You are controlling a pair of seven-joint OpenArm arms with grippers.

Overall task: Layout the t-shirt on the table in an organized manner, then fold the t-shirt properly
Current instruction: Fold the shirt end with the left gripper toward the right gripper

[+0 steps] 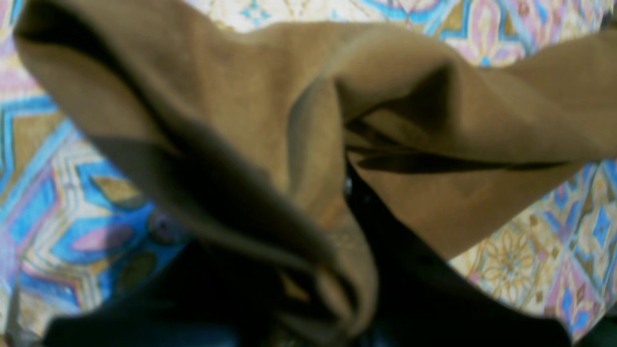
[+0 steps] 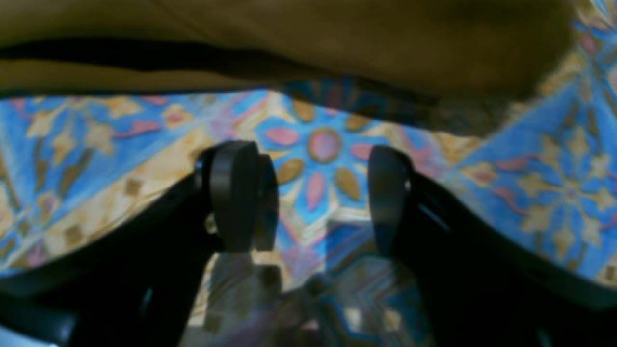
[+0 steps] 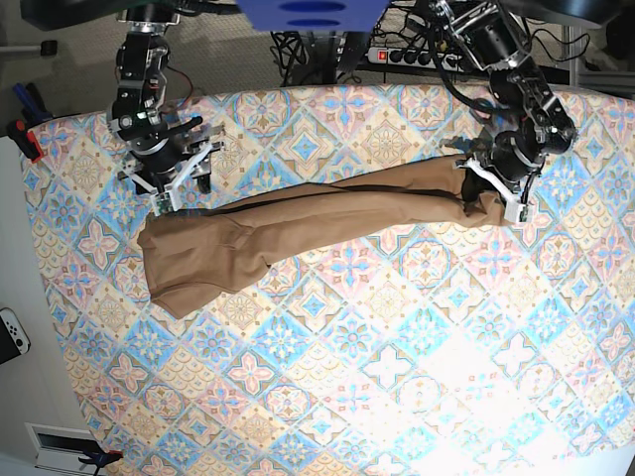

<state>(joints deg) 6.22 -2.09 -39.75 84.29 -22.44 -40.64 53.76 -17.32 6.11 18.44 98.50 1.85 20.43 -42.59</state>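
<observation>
Lying stretched across the desk (image 3: 397,327), one t-shirt (image 3: 298,223) runs between two grippers: left gripper (image 3: 493,195) clamped on its end, right gripper (image 2: 313,193) empty, jaws apart, just beside its edge.

Left gripper (image 1: 347,202) fingers buried under blurred t-shirt (image 1: 270,111) folds, shirt cropped at frame edges

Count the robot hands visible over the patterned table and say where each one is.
2. The right hand hangs open at the t-shirt's wide end; the left hand grips the other, bunched end.
</observation>
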